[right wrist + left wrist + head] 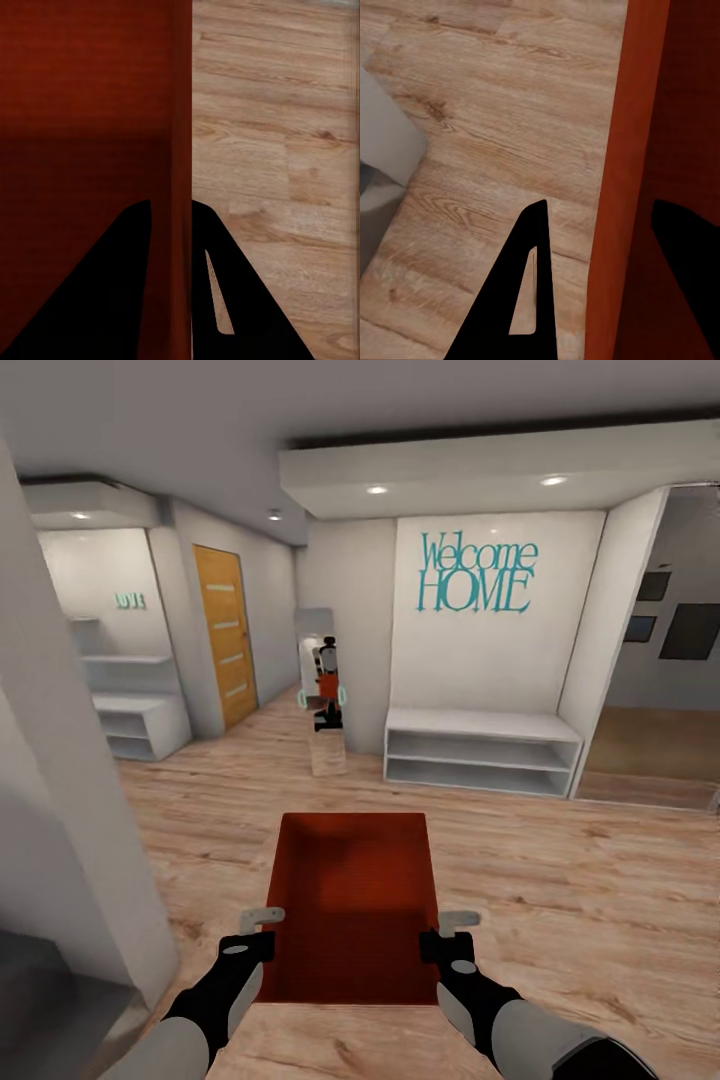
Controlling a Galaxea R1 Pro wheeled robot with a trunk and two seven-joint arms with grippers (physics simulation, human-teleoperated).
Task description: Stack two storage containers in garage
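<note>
Above the wood floor [560, 860], an empty orange-red container [350, 890], both side walls pinched by left [262, 930] and right jaws [445, 932].

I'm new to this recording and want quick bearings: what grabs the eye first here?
An orange-red storage container is held low in front between the left gripper and right gripper, each straddling a side wall above the light wood floor. Ahead, teal "Welcome HOME" lettering sits on the white wall above a low white shelf bench. A wooden door stands at the far left.
</note>
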